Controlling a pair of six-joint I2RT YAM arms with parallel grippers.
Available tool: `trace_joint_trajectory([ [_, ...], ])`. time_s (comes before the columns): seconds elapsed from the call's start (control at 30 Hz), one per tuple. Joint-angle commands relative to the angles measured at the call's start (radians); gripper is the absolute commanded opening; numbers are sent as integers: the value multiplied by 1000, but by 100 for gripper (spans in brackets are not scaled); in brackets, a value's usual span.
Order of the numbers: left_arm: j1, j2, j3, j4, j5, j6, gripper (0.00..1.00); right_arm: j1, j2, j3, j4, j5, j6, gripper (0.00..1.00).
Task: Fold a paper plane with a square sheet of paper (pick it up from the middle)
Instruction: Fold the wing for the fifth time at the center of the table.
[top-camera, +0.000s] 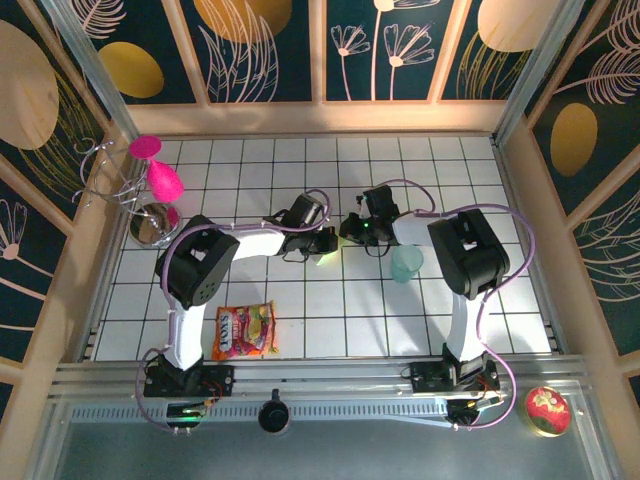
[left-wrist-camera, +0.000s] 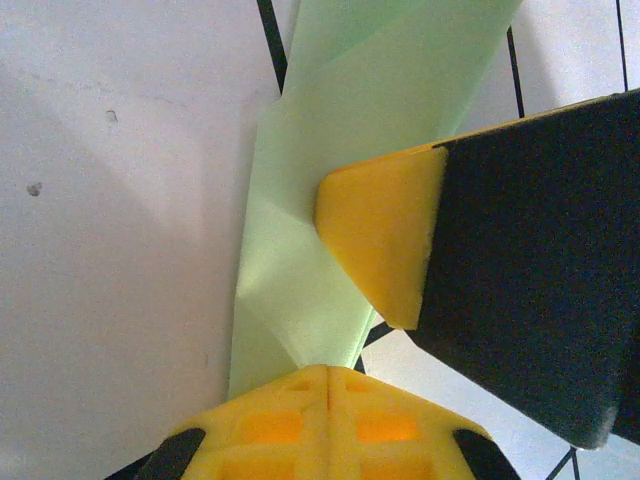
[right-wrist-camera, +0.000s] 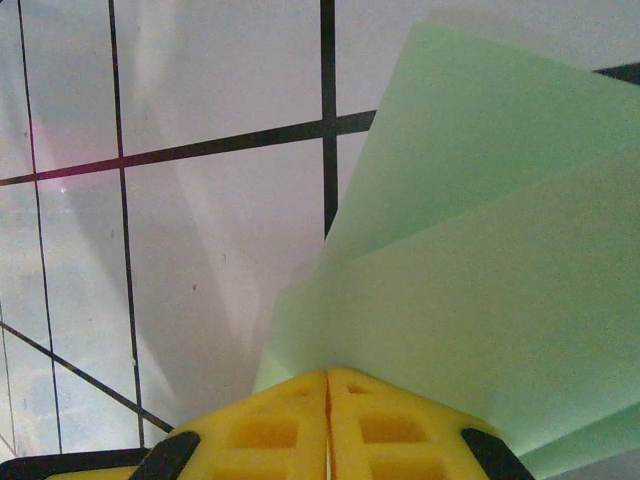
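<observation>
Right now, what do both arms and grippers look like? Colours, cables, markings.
Left arm and right arm: white links, bulky black joint housings, lilac cables looping from base to wrist. Left gripper and right gripper: black bodies; fingers are yellow moulded plastic with rectangular recesses. Green light glows at the right wrist. No markings legible.

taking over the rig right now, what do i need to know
Left tool: shut on the paper.
Right tool: shut on the same paper.
Paper: held between both tools, in the middle of the workspace, folded into overlapping layers.
Done: sheet gripped, some folds made.
Left: no finished pointed plane shows yet; how many folds remain is unclear.
Watch the cup close to the right arm.
</observation>
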Motion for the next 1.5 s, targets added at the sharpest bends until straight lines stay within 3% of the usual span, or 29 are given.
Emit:
trace_joint_trajectory([
  [0.0,0,26,21,-39,0,36,0,-6,49,-30,-77,21,-18,9],
  [0.83,0,-61,-146,-181,46,226,0,-35,109,-30,-142,38,-44,8],
  [1.17,3,-128,-296,-198,2,229,0,-34,112,-25,-145,38,-45,8],
  [1.47,9,-267,-258,-259,-46,265,0,-28,94,-22,-140,15,-47,8],
])
